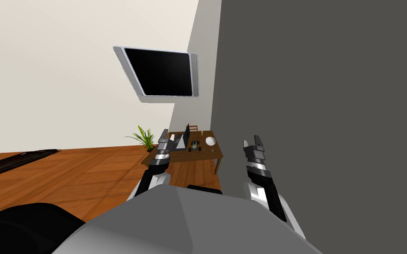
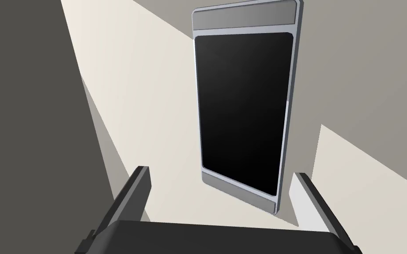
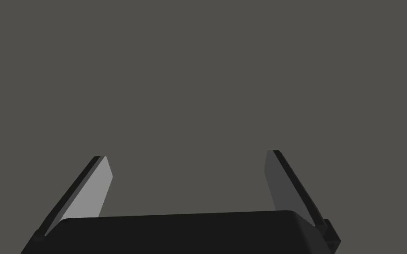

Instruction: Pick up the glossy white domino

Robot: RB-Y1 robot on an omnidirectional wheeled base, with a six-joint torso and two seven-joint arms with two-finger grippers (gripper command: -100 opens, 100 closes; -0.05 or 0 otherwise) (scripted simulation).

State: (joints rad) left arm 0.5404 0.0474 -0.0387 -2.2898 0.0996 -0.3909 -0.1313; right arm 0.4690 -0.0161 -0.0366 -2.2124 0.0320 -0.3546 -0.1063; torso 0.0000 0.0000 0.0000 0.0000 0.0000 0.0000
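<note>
With both pairs of jaws apart and empty, the far counter point(image 1: 207, 153) should first be approached round the grey wall point(image 1: 322, 88) (the domino, presumably there, cannot yet be made out).

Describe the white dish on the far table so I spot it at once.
Find the brown table at the edge of the dark grey wall, below the wall screen. Near its end by that wall lies the dish, beside a small dark toy vehicle. It is the only round white thing there.
</note>
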